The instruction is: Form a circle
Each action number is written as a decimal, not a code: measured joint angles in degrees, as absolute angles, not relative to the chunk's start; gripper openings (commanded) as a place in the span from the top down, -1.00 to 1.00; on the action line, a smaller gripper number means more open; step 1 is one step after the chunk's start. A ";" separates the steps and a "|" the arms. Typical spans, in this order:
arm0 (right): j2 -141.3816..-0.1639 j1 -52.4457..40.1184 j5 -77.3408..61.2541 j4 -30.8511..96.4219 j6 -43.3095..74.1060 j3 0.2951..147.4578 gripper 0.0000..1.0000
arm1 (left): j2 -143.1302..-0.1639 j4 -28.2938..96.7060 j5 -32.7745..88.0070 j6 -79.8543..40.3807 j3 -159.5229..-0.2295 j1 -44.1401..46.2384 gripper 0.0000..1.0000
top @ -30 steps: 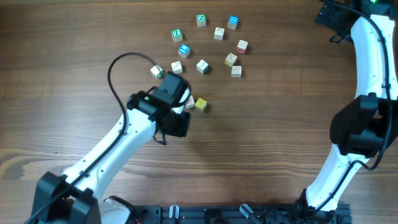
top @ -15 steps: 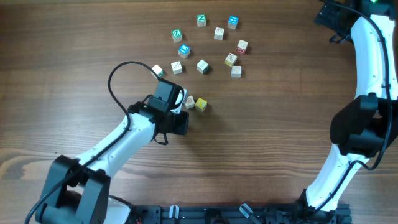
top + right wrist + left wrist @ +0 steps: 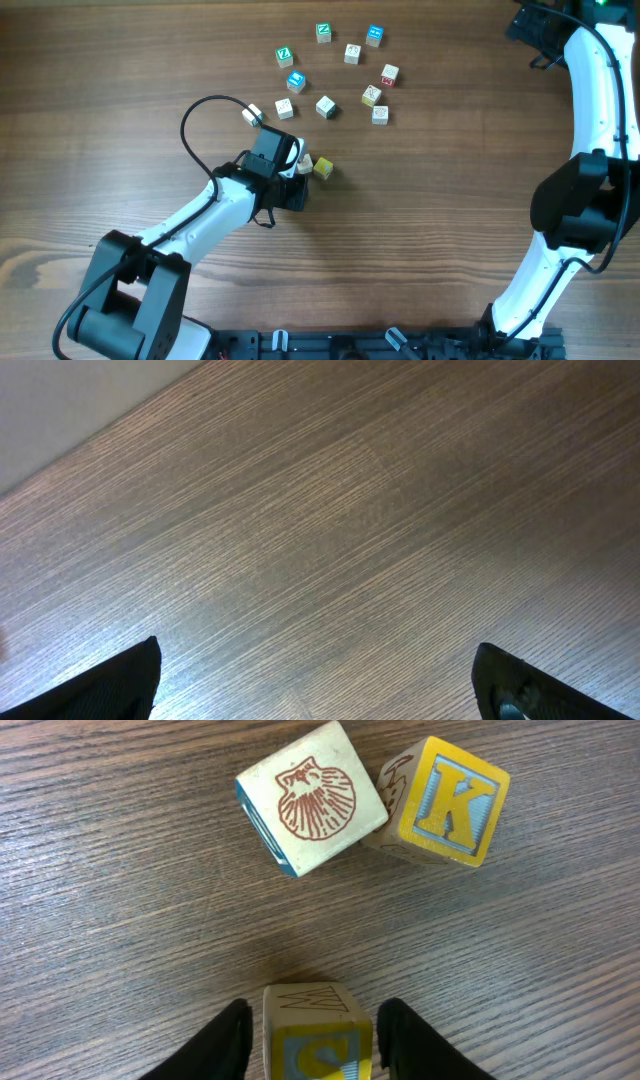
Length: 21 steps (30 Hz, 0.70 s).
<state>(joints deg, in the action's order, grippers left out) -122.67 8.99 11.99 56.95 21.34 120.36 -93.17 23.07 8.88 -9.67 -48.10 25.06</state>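
While the right jaws gape empty over bare counter (image 3: 330,540) at the far side, the left jaws stand low at the budding circle (image 3: 307,165), just below the centre of the overhead view. They flank a third block (image 3: 317,1032), slivers of wood grain showing on either side of it, so the grip looks let go, not clenched. Ahead of that block lie the shell block (image 3: 312,808) and the yellow K block (image 3: 445,805), corner to corner and touching or nearly so. The third block sits apart from both, with open counter between. So far the circle is only these three, an arc and not yet a ring. Loose blocks (image 3: 326,106) lie scattered farther up the counter. The step in hand looks like the set-down of the third block. To do it well, the jaws should widen evenly and rise straight up, clear of its corners, so it neither twists nor slides. The gap to the pair may want closing if the ring is to be tight.
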 measured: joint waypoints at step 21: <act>-122.67 8.99 11.99 56.95 21.34 120.36 -0.99 | -93.17 24.14 8.86 -9.45 -48.07 25.06 0.47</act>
